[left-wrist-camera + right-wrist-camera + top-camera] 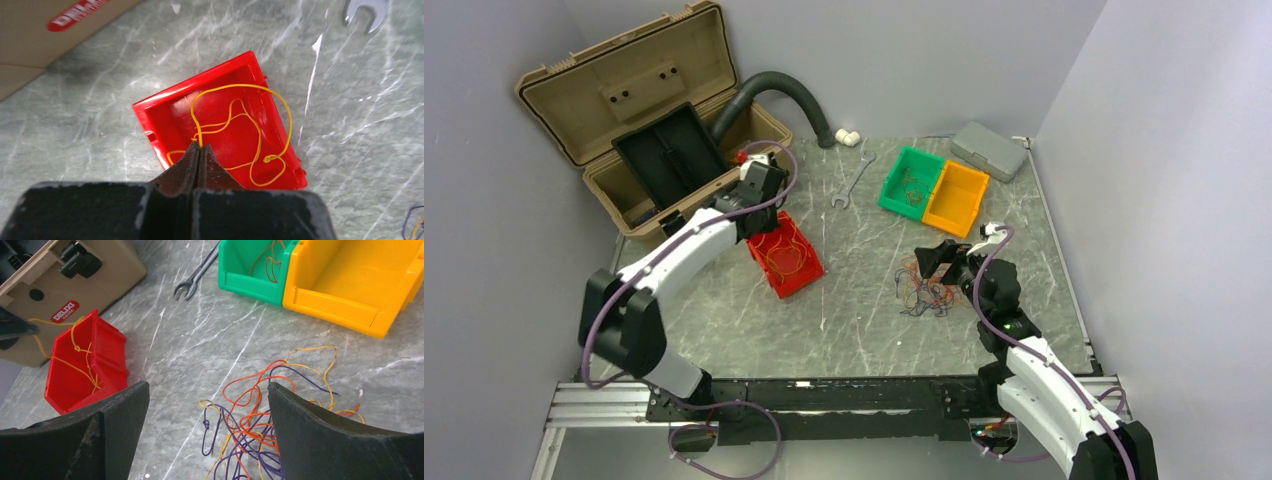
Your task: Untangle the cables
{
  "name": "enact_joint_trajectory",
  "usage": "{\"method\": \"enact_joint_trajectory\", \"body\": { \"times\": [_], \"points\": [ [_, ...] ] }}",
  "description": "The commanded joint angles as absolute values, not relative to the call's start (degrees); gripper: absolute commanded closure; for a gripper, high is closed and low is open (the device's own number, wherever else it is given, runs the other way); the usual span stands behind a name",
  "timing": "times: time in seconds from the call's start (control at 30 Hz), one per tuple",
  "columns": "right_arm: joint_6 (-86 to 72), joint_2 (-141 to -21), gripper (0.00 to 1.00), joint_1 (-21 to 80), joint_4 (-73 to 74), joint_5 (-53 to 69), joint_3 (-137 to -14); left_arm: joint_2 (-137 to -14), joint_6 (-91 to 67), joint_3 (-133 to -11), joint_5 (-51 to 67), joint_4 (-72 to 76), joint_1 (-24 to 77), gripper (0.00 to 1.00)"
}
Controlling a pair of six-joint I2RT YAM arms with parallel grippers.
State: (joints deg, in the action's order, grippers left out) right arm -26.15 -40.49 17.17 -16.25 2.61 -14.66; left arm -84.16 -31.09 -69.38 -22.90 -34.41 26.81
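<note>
So the step in hand looks like dropping one freed strand into its bin. The left gripper (200,149) is pinched tight on a yellow cable (235,86) right at the fingertips, hanging over the red bin (160,125) in the centre of the left wrist view. Most of that cable already lies looped inside the bin. If it were me, I'd lower a touch before letting go, so the springy wire doesn't flick over the low rim, and I'd release over the middle of the bin rather than its edge. The right gripper (207,387) has its jaws wide apart and holds nothing. It hovers well above the tangle (250,430), which sits on the table (200,340) at the lower centre of the right wrist view. That tangle is orange, purple and yellow strands, hair-thin and curly, crossing over each other a lot, so I'd pick a loose outer end, not the knotty middle. The bins are glossy hard plastic with slanted walls. The green bin (250,280) at the top has an orange-brown strand in it, and the yellow bin (335,305) touching it looks bare from here. The tabletop is smooth grey marble-look, so the wires should slide easily.
</note>
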Motion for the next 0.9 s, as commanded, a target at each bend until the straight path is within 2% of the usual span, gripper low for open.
{"method": "enact_joint_trajectory", "body": {
  "times": [0.0, 0.47, 0.6, 0.77, 0.87],
  "points": [
    [-26.62, -39.56, 0.1, 17.16, -17.62, 3.67, -16.7, -90.34, -32.54, -73.48, -19.1, -37.74, 26.81, 1.0],
    [-27.5, -41.86, 0.09, 17.12, -13.99, 1.75, -18.53, -103.99, -32.16, -77.1, -11.5, -36.02, 26.78, 1.0],
    [-30.57, -50.13, 0.09, 17.1, 1.3, -5.9, -28.56, -99.33, -30.07, -74.02, -10.36, -33.92, 26.7, 0.85],
    [-33.36, -53.72, 0.11, 17.04, 17.35, -15.7, -35.38, -91.75, -26.29, -72.05, -6.74, -34.3, 26.53, 0.77],
    [-36.13, -53.25, 0.13, 16.96, 21.65, -18.14, -35.44, -88.54, -23.74, -71.26, -2.14, -34.18, 26.54, 0.54]
  ]
}}
